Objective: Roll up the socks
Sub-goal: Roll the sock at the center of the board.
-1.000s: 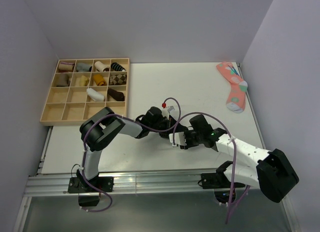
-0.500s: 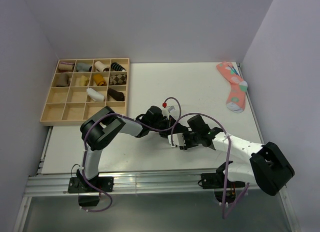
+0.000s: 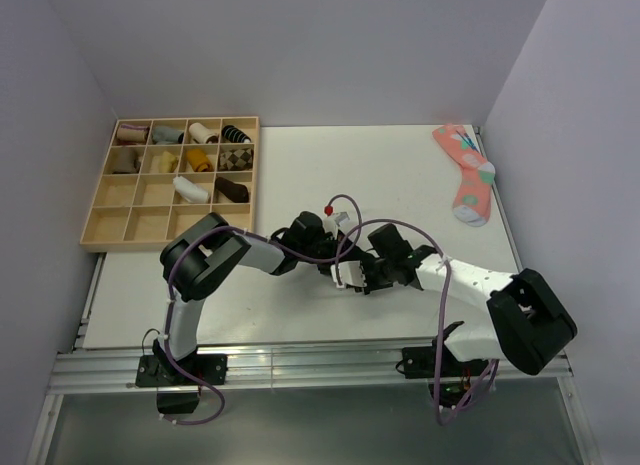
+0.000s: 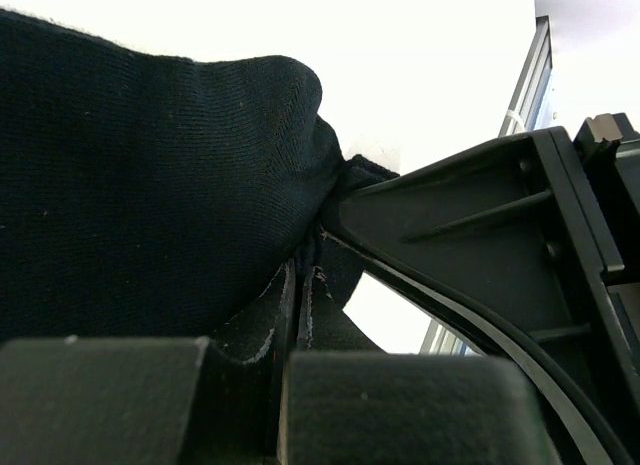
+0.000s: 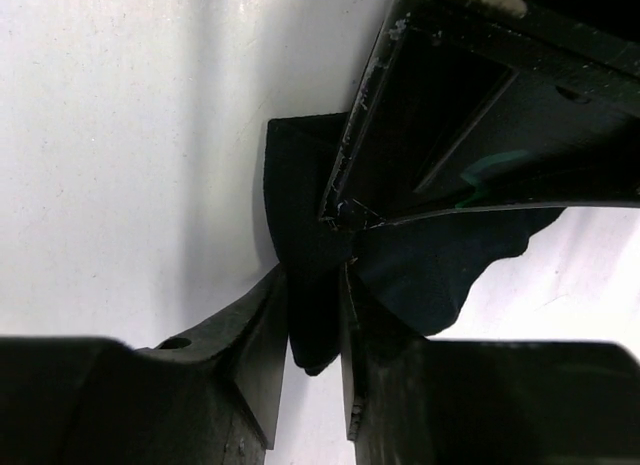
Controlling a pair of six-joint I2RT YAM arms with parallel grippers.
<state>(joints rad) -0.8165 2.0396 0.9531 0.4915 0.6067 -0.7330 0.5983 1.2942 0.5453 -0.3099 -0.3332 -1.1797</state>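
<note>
A black sock (image 4: 150,175) fills the upper left of the left wrist view as a soft bulging bundle. My left gripper (image 4: 300,280) is shut on a fold of it. In the right wrist view my right gripper (image 5: 315,285) is closing on another fold of the same sock (image 5: 312,325), just under the left gripper's body (image 5: 500,95). In the top view the two grippers, left (image 3: 332,262) and right (image 3: 362,275), meet nose to nose low over the table's near middle. They hide most of the sock there.
A wooden compartment tray (image 3: 110,200) at the far left holds several rolled socks, among them a dark roll with a pale end (image 3: 232,191). A coral-pink spotted sock (image 3: 466,175) lies flat at the far right corner. Walls close in the table on three sides.
My right arm has swung its elbow inward and its gripper has moved a little left and down, closer against the left gripper. The left gripper has barely moved.
</note>
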